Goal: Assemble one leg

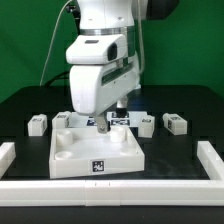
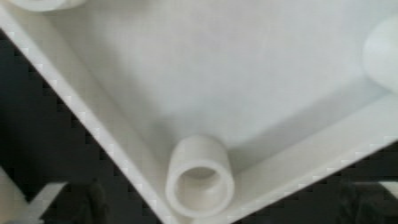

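Wrist view shows the fingertips (image 2: 32,203) spread wide and empty, straddling a round corner socket (image 2: 199,178) of the white top (image 2: 214,80), probably to line up on that socket. In the exterior view the gripper (image 1: 103,124) hangs over the top's far edge. The nearest leg (image 1: 147,124), 1 of 4, lies beside the top toward the exterior view's right, outside the jaws.

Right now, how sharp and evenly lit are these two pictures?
Exterior view: evenly lit, no glare, but coarse; the tag on a leg barely resolves. Wrist view: blurred close-up, the white top nearly featureless, its round socket soft-edged.
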`<state>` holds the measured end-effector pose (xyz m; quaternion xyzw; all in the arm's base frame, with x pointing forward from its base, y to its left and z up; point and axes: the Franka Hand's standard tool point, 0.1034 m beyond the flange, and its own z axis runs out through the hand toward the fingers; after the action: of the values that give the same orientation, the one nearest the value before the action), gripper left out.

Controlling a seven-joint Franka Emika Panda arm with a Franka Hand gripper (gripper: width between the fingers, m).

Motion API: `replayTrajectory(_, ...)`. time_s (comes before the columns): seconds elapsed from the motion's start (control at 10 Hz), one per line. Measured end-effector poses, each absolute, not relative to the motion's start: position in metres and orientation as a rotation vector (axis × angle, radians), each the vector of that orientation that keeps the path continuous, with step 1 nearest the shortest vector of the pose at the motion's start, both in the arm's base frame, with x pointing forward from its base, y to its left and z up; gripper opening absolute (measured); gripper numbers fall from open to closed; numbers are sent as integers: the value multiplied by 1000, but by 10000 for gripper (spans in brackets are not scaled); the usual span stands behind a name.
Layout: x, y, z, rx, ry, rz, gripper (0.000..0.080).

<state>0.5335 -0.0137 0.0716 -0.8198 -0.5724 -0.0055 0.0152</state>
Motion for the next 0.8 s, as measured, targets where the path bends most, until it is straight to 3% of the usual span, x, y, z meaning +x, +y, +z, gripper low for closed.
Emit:
replayTrajectory(0.4,534,-14,70,-2535,-1816,-32,650)
replayTrajectory(0.8,515,-28,54,-2207,-2330,-102,650)
